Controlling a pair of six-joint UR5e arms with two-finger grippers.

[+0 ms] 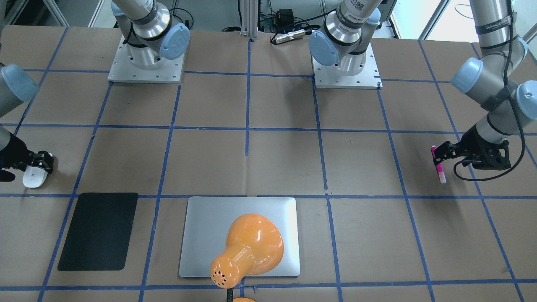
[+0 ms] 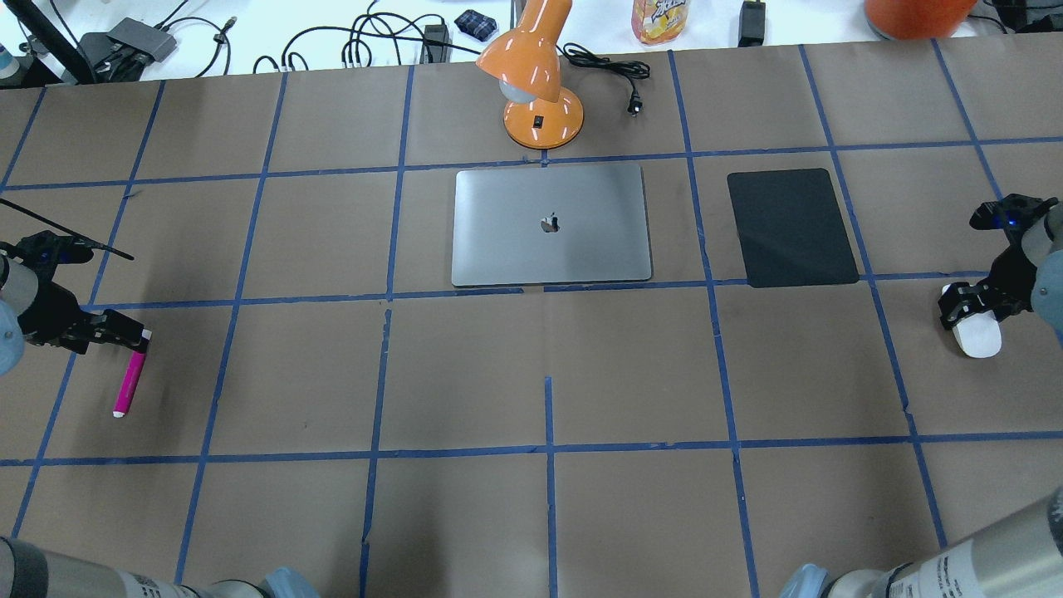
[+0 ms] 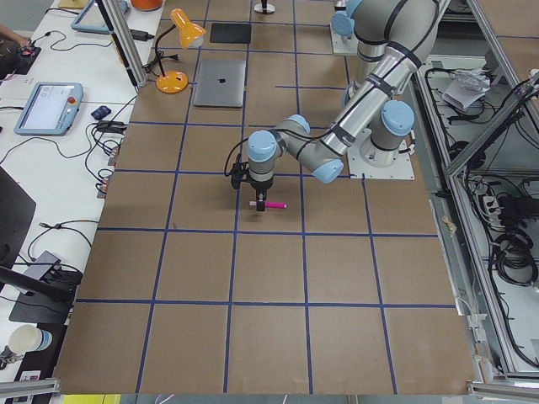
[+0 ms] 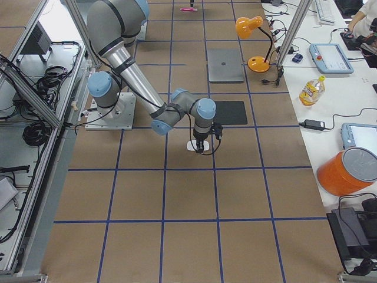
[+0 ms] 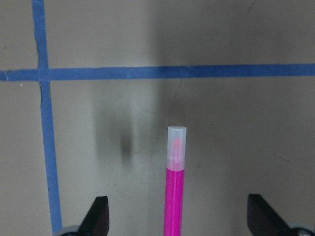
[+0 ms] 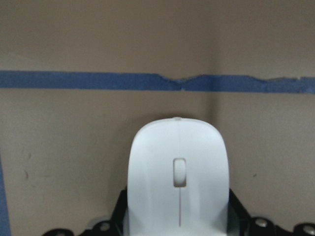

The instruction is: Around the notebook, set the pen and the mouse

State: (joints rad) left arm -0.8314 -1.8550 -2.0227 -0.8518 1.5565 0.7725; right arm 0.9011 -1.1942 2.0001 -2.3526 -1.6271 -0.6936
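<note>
- While the notebook (image 2: 498, 241) lies flat, centred on the far side, the pen (image 2: 130, 384) is well apart out at my left. The mouse (image 2: 977, 336) is well apart out at my right. Neither is placed yet.
- Pen risk, my guess: it is slim and round, and I sit over 1 end only. Closing off-centre could roll it away. An end-hold could let the long part droop or pivot in transit.
- Mouse risk: it has a smooth shell and would be held by the rear, so it could slip or yaw when carried.
- My left gripper (image 2: 137, 336) is spread wide. The 2 fingers (image 5: 98, 214) stand well clear of the pen on each side.
- My right gripper (image 2: 972, 311) has its jaws closing in on both flanks of the mouse, not yet clamping it. Lifted or resting, I cannot tell.
- Around: a black mat (image 2: 791, 226) lies just beside the notebook on my right, and the orange lamp (image 2: 531, 83) stands at its far edge. Both crowd the drop spots.
</note>
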